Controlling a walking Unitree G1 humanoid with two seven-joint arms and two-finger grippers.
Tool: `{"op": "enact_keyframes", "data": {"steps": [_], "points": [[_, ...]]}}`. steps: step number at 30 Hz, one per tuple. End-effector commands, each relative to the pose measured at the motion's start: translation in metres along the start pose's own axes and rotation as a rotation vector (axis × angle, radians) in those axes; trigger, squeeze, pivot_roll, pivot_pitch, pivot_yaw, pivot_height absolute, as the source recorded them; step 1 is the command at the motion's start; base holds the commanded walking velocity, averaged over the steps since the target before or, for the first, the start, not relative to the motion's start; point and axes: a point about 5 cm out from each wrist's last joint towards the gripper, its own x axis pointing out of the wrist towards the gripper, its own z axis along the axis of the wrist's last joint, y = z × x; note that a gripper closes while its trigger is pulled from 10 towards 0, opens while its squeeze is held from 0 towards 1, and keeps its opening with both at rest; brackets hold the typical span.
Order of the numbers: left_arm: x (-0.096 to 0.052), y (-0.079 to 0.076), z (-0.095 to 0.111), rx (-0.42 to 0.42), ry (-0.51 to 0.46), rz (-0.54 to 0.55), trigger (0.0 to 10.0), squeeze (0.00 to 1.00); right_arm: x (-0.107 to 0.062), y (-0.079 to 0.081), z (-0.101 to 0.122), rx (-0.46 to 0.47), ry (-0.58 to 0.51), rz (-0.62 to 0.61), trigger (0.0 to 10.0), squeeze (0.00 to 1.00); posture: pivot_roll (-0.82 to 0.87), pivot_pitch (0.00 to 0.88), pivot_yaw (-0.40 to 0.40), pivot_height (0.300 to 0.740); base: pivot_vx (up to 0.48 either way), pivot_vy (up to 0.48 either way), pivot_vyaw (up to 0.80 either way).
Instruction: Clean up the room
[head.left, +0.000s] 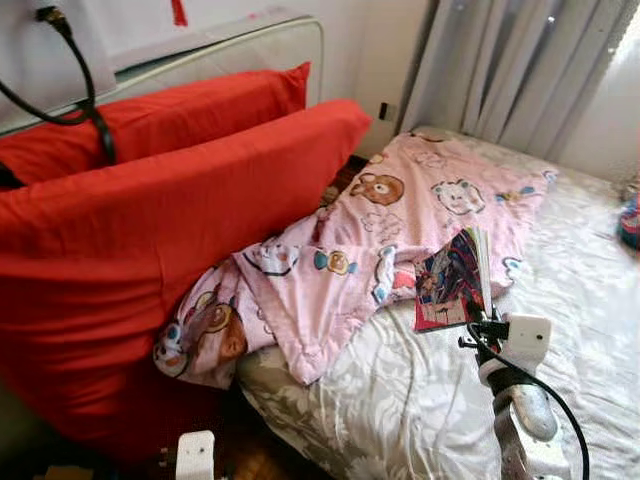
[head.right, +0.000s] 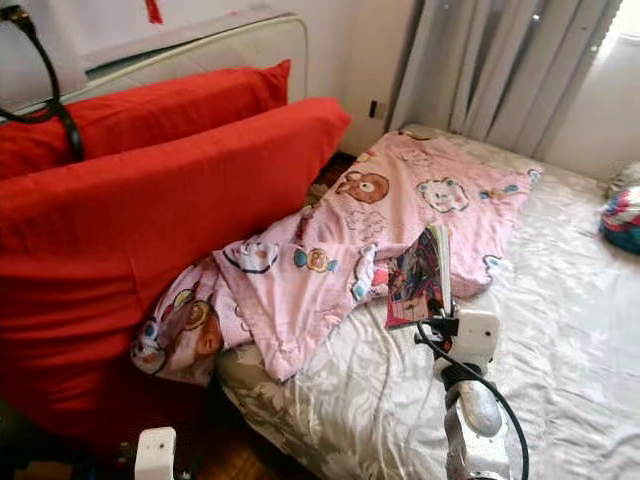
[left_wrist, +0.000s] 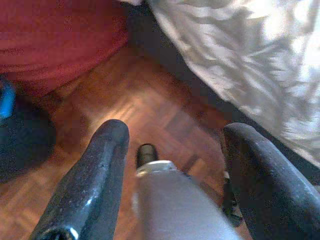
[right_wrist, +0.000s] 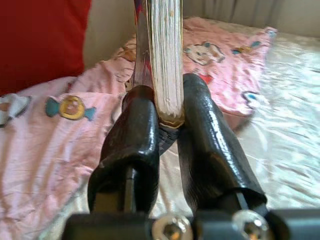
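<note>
Beside red pillows (head.left: 150, 230), over the bed (head.left: 420, 400), the right gripper (right_wrist: 167, 107) pinches a book (head.left: 455, 280) upright; the left gripper (left_wrist: 175, 165) hangs open.

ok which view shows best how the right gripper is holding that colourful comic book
The right wrist view: the right gripper has both black fingers pinched on the page edge of the colourful comic book. The eye views show its cover, lifted above the pink cartoon blanket, but not the grip.
</note>
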Motion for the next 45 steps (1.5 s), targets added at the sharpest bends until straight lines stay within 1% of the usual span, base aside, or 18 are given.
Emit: {"op": "enact_keyframes", "data": {"steps": [1,3,4,7,8,9,10,13,16,17,18,19,21,25,27,35,38,45], "points": [[-0.001,-0.004,-0.002,0.035,0.006,-0.015,10.0,0.0,0.001,-0.005,0.007,-0.014,-0.03,-0.011,10.0,0.0,-0.05,0.0,-0.106,0.74,0.0,0.0,-0.73],[0.0,-0.008,0.0,0.069,-0.001,-0.037,10.0,0.0,0.004,-0.004,0.008,0.004,-0.038,-0.022,10.0,0.0,-0.04,0.0,-0.097,0.74,0.0,0.0,-0.73],[0.002,-0.009,0.005,0.092,-0.019,-0.044,10.0,0.0,0.005,-0.003,0.007,0.016,-0.038,-0.026,10.0,0.0,-0.02,0.0,-0.092,0.74,0.0,0.0,-0.74],[0.003,-0.01,0.009,0.106,-0.03,-0.047,10.0,0.0,0.006,-0.001,0.006,0.02,-0.036,-0.027,10.0,0.0,-0.02,0.0,-0.091,0.74,0.0,0.0,-0.74],[0.004,-0.009,0.013,0.115,-0.046,-0.046,10.0,0.0,0.006,0.001,0.004,0.027,-0.027,-0.026,10.0,0.0,-0.01,0.0,-0.092,0.74,0.0,0.0,-0.74],[0.005,-0.006,0.02,0.122,-0.071,-0.037,10.0,0.0,0.007,0.009,0.002,0.037,-0.02,-0.005,10.0,0.0,-0.01,0.0,-0.096,0.74,0.0,-0.48,-0.74],[0.006,-0.004,0.023,0.119,-0.079,-0.028,10.0,0.0,0.007,0.012,0.001,0.038,-0.02,0.013,10.0,0.0,-0.01,0.0,-0.095,0.74,0.0,-0.48,-0.74],[0.007,0.004,0.027,0.108,-0.081,0.0,10.0,0.0,0.006,0.019,0.001,0.027,-0.022,0.04,10.0,0.0,-0.02,0.0,-0.089,0.74,0.0,-0.437,-0.74],[0.007,0.016,0.027,0.086,-0.07,0.048,10.0,0.0,0.003,0.016,-0.002,0.031,-0.019,0.018,10.0,0.0,-0.02,0.0,-0.064,0.74,0.0,0.0,-0.74],[0.007,0.016,0.027,0.086,-0.07,0.048,10.0,0.0,0.003,0.016,-0.002,0.031,-0.019,0.018,10.0,0.0,-0.02,0.0,-0.064,0.74,0.0,0.0,-0.74],[0.007,0.019,0.027,0.099,-0.072,0.044,10.0,0.0,0.001,0.015,-0.004,0.03,-0.021,0.001,10.0,0.0,-0.03,0.0,-0.038,0.74,0.0,0.0,-0.74],[0.007,0.019,0.028,0.127,-0.075,0.03,10.0,0.0,0.0,0.012,-0.004,0.037,-0.028,-0.026,10.0,0.0,-0.03,0.0,-0.034,0.74,0.0,0.0,-0.74],[0.007,0.021,0.029,0.136,-0.078,0.03,10.0,0.0,0.001,0.012,-0.003,0.039,-0.033,-0.033,10.0,0.0,-0.03,0.0,-0.018,0.74,0.0,0.0,-0.74],[0.007,0.025,0.031,0.132,-0.079,0.039,10.0,0.0,0.001,0.015,-0.001,0.039,-0.045,-0.035,10.0,0.0,-0.04,0.007,-0.003,0.74,0.0,0.0,-0.74],[0.008,0.029,0.032,0.133,-0.081,0.047,10.0,0.0,0.001,0.018,0.0,0.041,-0.053,-0.035,10.0,0.0,-0.04,0.037,0.002,0.74,0.0,0.0,-0.74],[0.008,0.028,0.034,0.133,-0.082,0.043,10.0,0.0,-0.001,0.023,-0.003,0.036,-0.05,-0.029,10.0,0.0,-0.04,0.059,0.011,0.74,0.0,0.0,-0.7],[0.007,0.024,0.029,0.142,-0.071,0.031,10.0,0.0,-0.002,0.024,-0.003,0.032,-0.049,-0.021,10.0,0.0,-0.05,0.061,0.009,0.74,0.0,-0.185,0.0],[0.005,0.018,0.02,0.13,-0.047,0.021,10.0,0.0,-0.003,0.024,-0.004,0.023,-0.043,0.007,10.0,0.0,-0.06,0.06,0.001,0.74,0.0,-0.323,0.0]]}}
